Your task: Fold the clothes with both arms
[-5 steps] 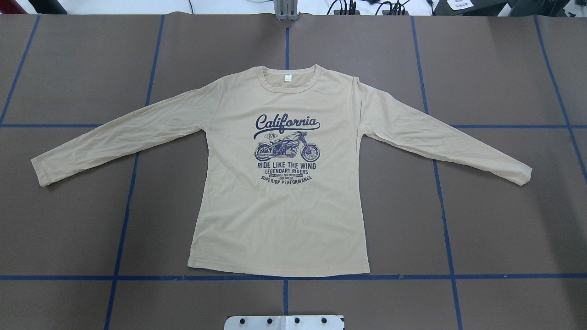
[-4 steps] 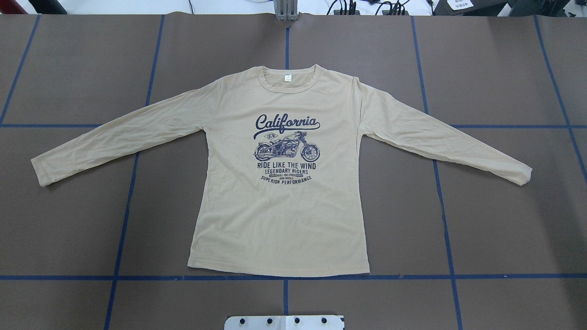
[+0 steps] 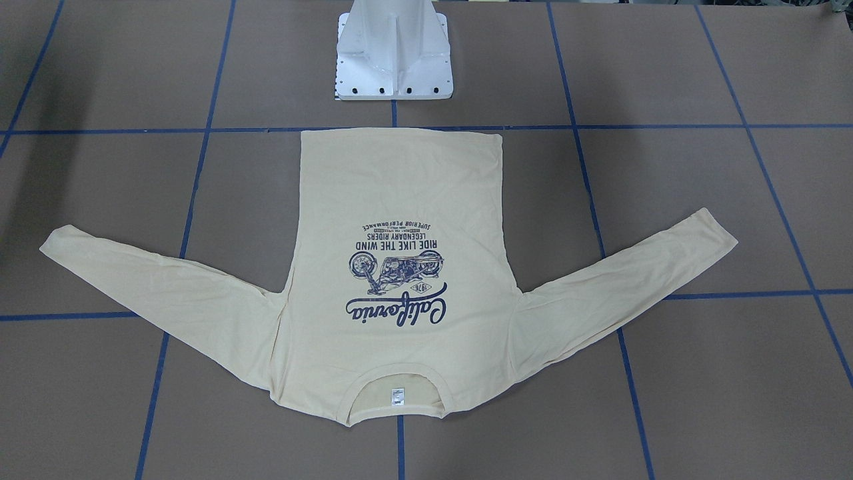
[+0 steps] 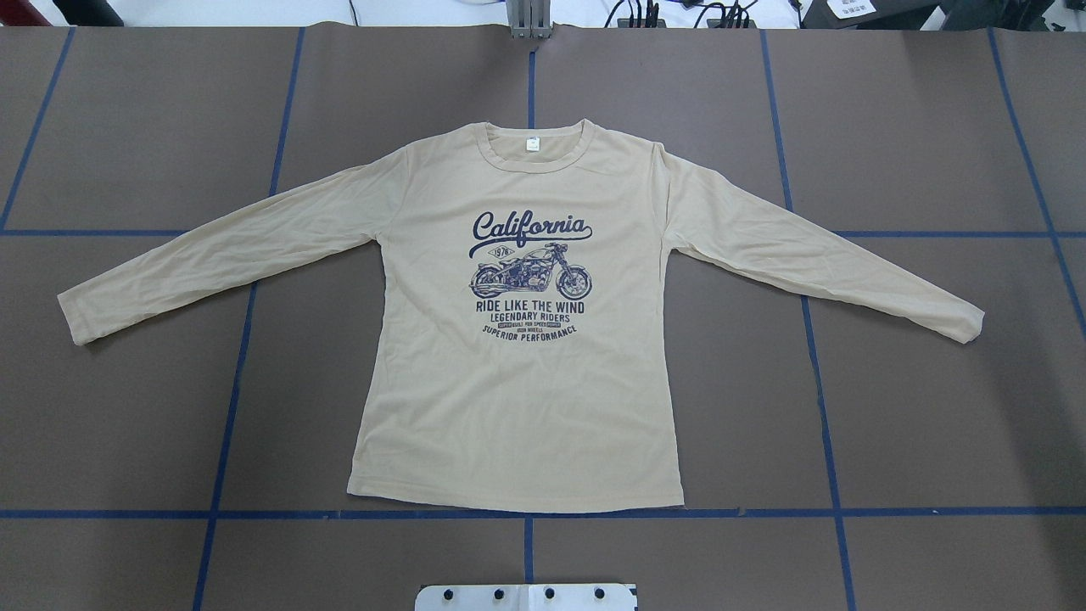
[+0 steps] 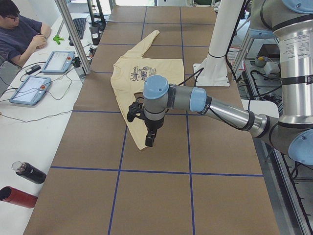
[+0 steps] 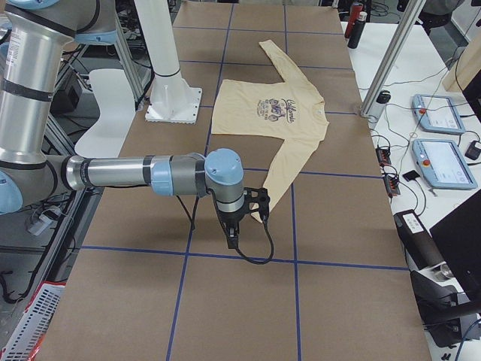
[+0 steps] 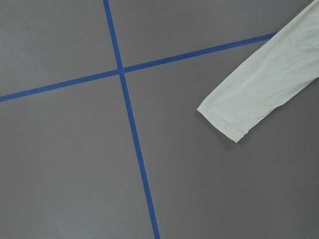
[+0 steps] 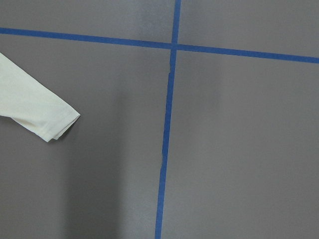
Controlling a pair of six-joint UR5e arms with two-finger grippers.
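The clothes are one pale cream long-sleeved T-shirt (image 4: 517, 399) lying flat on the brown table, print side up, sleeves spread outward, hem toward the robot's base. It also shows in the front-facing view (image 3: 400, 180). My left gripper (image 5: 148, 141) hangs above the table near the shirt cuff on my left. My right gripper (image 6: 230, 235) hangs by the other cuff (image 8: 40, 114). Both grippers show only in the side views, so I cannot tell whether they are open or shut. Neither arm is in the overhead view.
The white pedestal base (image 3: 393, 60) stands just behind the hem. Blue tape lines (image 4: 526, 513) grid the table. A person (image 5: 24, 29) sits at a side bench with tablets (image 5: 32, 88) and cables; two bottles (image 5: 29, 172) stand near that bench's end.
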